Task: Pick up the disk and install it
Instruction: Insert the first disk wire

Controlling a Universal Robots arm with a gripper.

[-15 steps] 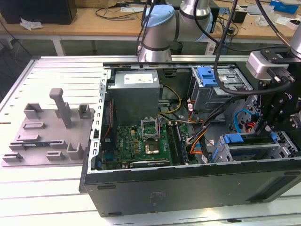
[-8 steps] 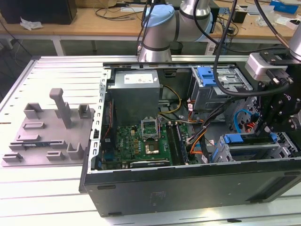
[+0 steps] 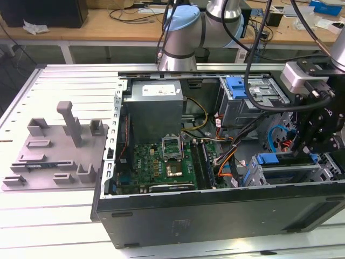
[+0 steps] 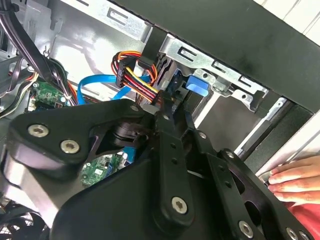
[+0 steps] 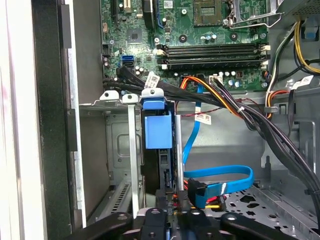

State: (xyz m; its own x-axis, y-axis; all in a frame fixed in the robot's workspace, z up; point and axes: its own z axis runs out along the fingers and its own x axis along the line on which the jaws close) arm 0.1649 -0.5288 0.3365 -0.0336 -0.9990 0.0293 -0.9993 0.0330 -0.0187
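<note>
The disk (image 5: 158, 125) stands on edge straight ahead of my jaws, slotted between the upright metal walls of the drive cage. In the first wrist view I see its bright blue carrier frame end-on, with a blue tab at the far end and a thin dark edge nearer my jaws. Its label is hidden. In the exterior view the blue frame (image 3: 272, 159) lies just beside my jaws.

Black gripper (image 4: 167, 112) linkage is reaching into the open computer case, beside a multicoloured power cable bundle (image 4: 134, 75). A blue tab (image 4: 198, 83) is sitting against the metal drive cage (image 4: 220, 70). A person's hand (image 4: 295, 177) is resting at the case edge.
</note>
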